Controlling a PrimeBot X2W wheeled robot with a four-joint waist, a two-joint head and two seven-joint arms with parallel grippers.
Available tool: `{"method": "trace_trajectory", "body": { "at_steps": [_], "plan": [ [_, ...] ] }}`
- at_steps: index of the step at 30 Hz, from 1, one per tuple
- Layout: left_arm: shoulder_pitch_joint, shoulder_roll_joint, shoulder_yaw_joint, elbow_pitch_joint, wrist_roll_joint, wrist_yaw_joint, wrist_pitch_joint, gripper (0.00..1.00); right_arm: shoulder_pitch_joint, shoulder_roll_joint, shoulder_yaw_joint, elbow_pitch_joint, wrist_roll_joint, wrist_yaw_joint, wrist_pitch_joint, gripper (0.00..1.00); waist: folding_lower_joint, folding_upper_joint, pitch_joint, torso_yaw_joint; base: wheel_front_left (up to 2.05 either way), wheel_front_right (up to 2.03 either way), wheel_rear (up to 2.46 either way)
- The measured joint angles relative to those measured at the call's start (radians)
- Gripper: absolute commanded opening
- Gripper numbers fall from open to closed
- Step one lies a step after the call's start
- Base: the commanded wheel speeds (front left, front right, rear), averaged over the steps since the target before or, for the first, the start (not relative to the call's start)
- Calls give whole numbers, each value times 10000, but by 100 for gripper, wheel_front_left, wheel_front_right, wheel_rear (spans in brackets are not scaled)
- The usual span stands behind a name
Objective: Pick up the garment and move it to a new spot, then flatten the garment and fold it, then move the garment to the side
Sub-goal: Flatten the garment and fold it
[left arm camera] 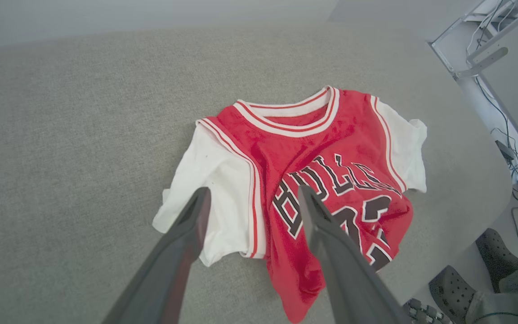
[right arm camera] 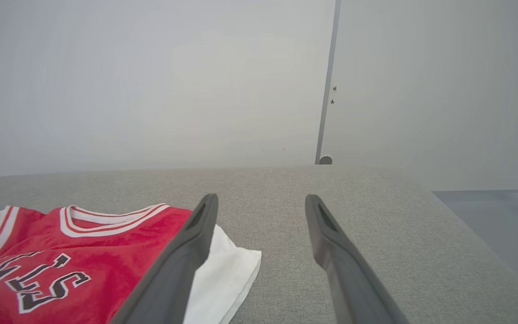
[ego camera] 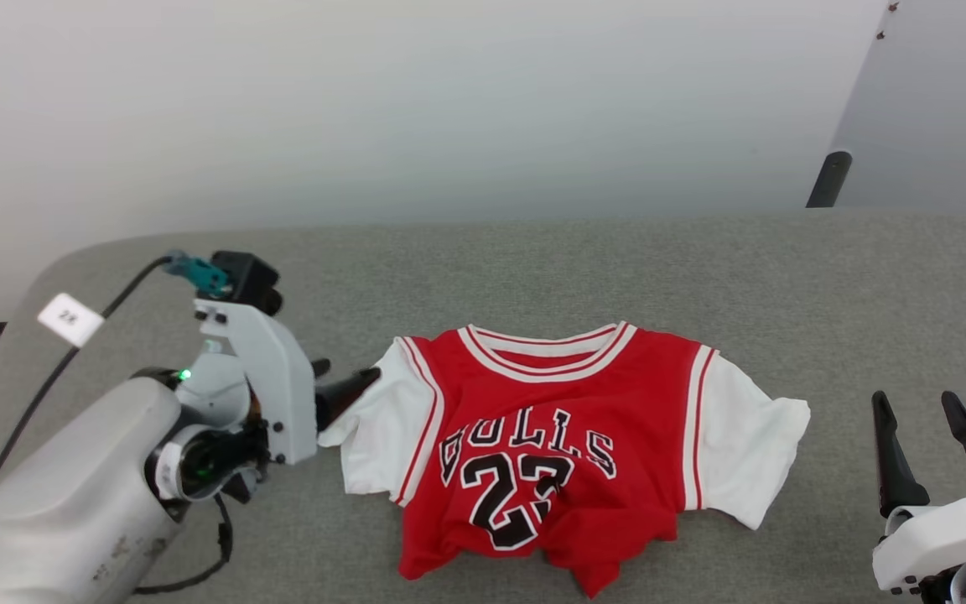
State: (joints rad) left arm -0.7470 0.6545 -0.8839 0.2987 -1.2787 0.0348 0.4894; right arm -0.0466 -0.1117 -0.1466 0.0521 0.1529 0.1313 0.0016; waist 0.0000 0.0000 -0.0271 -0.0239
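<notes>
The jersey (ego camera: 563, 436) is lying face up on the counter (ego camera: 701, 268), collar far and hem near, with its top half spread fairly flat while the near hem is bunching into wrinkles and a drooping red tail. The left hand (ego camera: 340, 377) is standing wide open with nothing in it, its fingers pointing at the left white panel; whether they are touching the cloth is not clear. The right hand (ego camera: 915, 401) is waiting open and empty, well apart from the right white panel. Flattening looks like the step in hand. It is probably best done by pinching the two near hem corners, one per hand, and drawing them outward and slightly nearer, keeping the cloth low so that the collar is not dragging. Bare counter is lying open far, left and right of the jersey, so both arms are getting room. The near edge is sitting close to the hem, with shoes (left arm camera: 454, 288) on the floor beyond it.
</notes>
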Motion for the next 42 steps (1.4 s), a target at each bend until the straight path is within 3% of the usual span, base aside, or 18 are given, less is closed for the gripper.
{"method": "trace_trajectory", "body": {
  "at_steps": [9,17,31,33,34,42],
  "plan": [
    [-53,-236,46,2080,472,-667,-1022,100,135,-36,111,-474,-15,0,267,100,0,0,227,-457,0,0,0],
    [-394,-360,-194,3614,696,-1057,-846,100,-68,-69,94,-750,44,0,249,100,0,0,1084,-865,0,0,0],
    [-862,-823,-314,5645,336,-1225,278,100,-417,-36,107,-660,42,0,119,100,0,0,2114,-1388,0,0,0],
    [-935,-917,-267,5772,188,-1239,545,40,-451,-63,138,-654,42,0,171,100,0,0,2118,-1354,0,0,0],
    [-946,-966,-221,5833,81,-1252,694,0,-466,-102,176,-646,44,0,211,100,0,0,2116,-1329,0,0,0],
    [-1180,-1152,-347,6157,167,-1348,734,0,-945,-514,412,-604,591,0,1398,100,0,0,2099,-1080,0,0,0]
  ]
}}
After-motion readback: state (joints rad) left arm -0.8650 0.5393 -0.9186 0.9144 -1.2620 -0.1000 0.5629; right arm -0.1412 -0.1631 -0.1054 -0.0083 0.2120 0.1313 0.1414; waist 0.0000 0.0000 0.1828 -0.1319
